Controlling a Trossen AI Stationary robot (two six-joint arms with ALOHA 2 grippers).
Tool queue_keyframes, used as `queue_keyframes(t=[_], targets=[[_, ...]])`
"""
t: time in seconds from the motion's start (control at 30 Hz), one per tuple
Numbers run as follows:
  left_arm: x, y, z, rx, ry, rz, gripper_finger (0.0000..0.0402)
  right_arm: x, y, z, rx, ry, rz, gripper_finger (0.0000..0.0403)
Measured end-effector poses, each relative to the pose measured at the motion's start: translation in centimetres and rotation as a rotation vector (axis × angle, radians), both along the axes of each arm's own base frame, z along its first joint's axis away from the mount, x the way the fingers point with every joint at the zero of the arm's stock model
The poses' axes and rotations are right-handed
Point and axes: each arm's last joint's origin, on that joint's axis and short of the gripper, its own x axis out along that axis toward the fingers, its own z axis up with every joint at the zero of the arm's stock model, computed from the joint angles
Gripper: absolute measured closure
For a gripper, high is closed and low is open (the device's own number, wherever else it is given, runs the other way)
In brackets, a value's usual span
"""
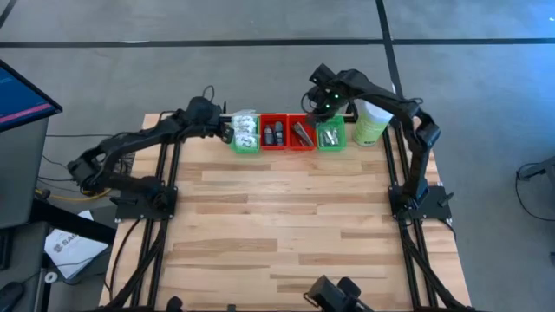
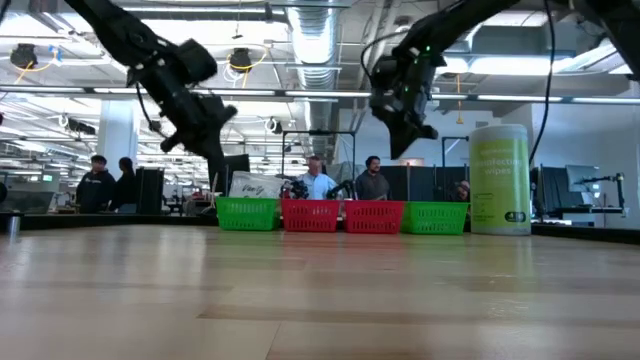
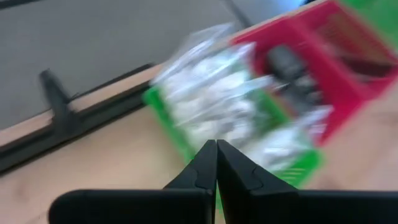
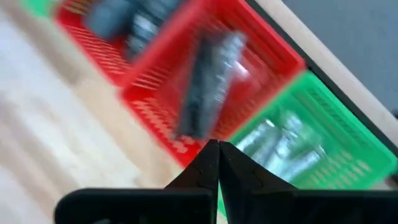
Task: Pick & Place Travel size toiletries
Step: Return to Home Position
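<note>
A monitor (image 1: 22, 100) stands at the far left, off the table. The left gripper (image 1: 230, 132) hangs just beside the left green basket (image 1: 246, 150), its 2 fingers (image 3: 205, 168) pressed together on nothing. That basket is heaped with white packets (image 1: 245, 130).

It is the first in a row of 4 touching baskets at the table's far edge. The left red basket (image 1: 274, 148) holds black oval pieces (image 1: 273, 133). The right red basket (image 1: 303, 148) holds dark grey bars (image 1: 302, 132). The right green basket (image 1: 331, 147) holds silvery tubes (image 1: 329, 134).

The right gripper (image 1: 323, 111) hovers above the 2 rightmost baskets, also clenched and empty. Just right of the row stands a pale green canister (image 1: 371, 124); its label print (image 2: 499, 160) reads "disinfecting wipes".

The table (image 1: 286, 225) is pale wooden planks, set on a grey floor crossed by dark lines. Behind it is an open hall with ceiling ducts and strip lights, where several people (image 2: 318, 182) stand.
</note>
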Motion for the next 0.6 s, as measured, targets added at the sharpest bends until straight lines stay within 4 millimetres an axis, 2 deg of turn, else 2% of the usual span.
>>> queue_keyframes(t=[0.2, 0.37, 0.6], targets=[[0.7, -2.5, 2.3, 0.030, -0.111, -0.149, 0.0401, 0.5, 2.1, 3.5, -0.006, -0.234, 0.186, 0.0403], [1.9, -4.6, 3.0, 0.001, -0.170, -0.280, 0.0401, 1.8, 4.3, 4.2, 0.073, -0.403, 0.446, 0.0403], [3.7, -7.4, 3.0, -0.066, -0.205, -0.362, 0.0401, 4.7, 8.2, 4.6, 0.177, -0.454, 0.427, 0.0403]])
